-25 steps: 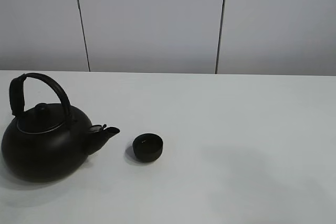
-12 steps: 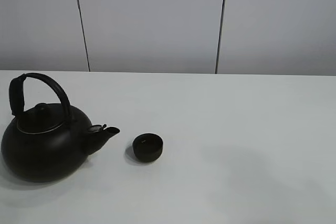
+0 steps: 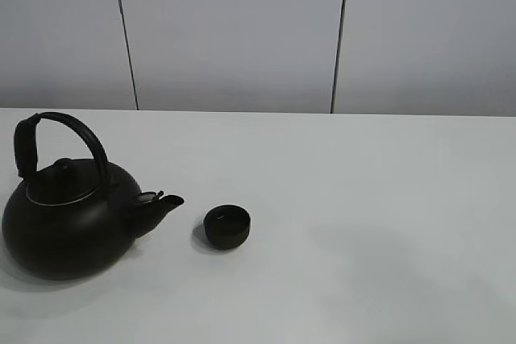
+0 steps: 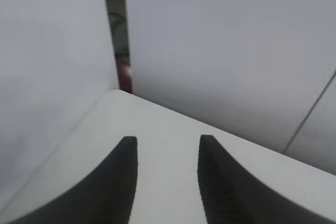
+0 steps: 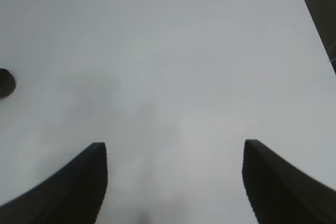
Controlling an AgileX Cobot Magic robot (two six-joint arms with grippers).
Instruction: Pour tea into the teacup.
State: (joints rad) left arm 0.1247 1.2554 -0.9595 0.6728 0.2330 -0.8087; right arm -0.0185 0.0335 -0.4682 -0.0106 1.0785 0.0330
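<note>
Teacup (image 3: 226,225) just beside kettle (image 3: 68,215) spout, table (image 3: 387,199) bare rightward

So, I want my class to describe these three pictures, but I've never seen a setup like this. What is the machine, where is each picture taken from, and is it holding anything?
The machine is a robot with two arms, each ending in a two-fingered hand with a small camera on its wrist.

The wide picture comes from a camera mounted high, away from the arms. It shows a white table with a big round black kettle on the left, its spout pointing toward a small black teacup beside it, not touching. Neither arm shows here.

The other two pictures look out past each hand's dark fingers. The left hand has its fingers partly apart, over a table corner near the wall. The right hand is spread wide above bare table, with the teacup just at the picture's edge.

Neither hand holds anything. The kettle stands untouched, so pouring has not begun.
</note>
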